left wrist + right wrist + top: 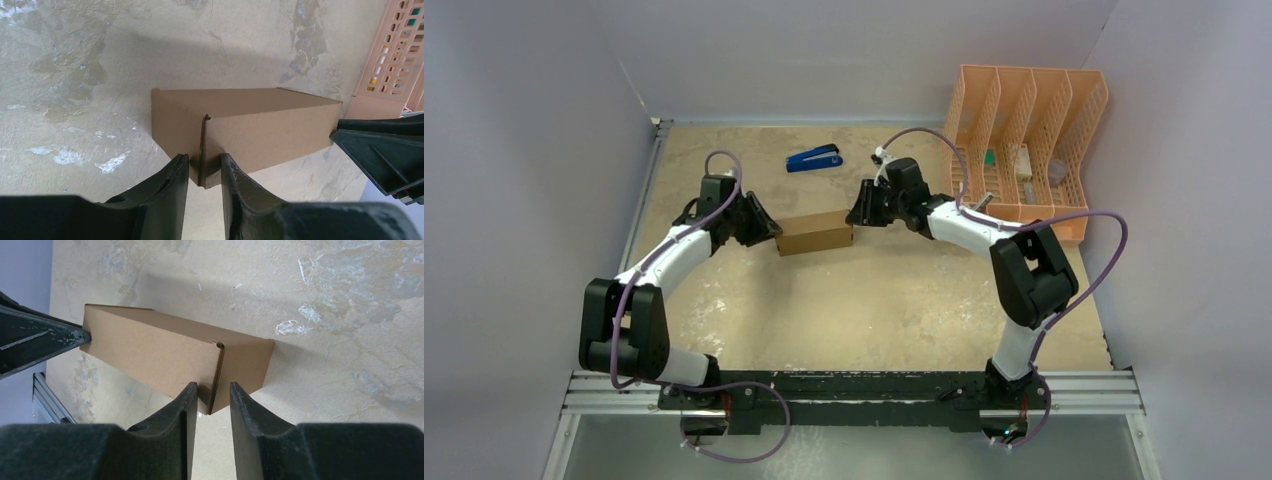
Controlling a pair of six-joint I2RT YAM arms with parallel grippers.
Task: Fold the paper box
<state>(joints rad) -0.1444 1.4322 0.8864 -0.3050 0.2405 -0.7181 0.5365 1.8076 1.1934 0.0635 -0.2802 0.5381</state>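
Two ends of the paper box (814, 234) were gripped at once. It was a closed brown oblong at the middle of the table (884, 320), with an upright corner seam showing at each end. The left gripper (202, 167) had its jaws set narrow astride the left-end seam, pinching that cardboard corner; the right gripper (209, 395) pinched the opposite corner likewise. The step looked to be the closing of the end flaps, and the next move called for pressing each seam flush without skewing the box. Well apart stood a blue stapler (814, 158) and an orange mesh organizer (1024, 120).
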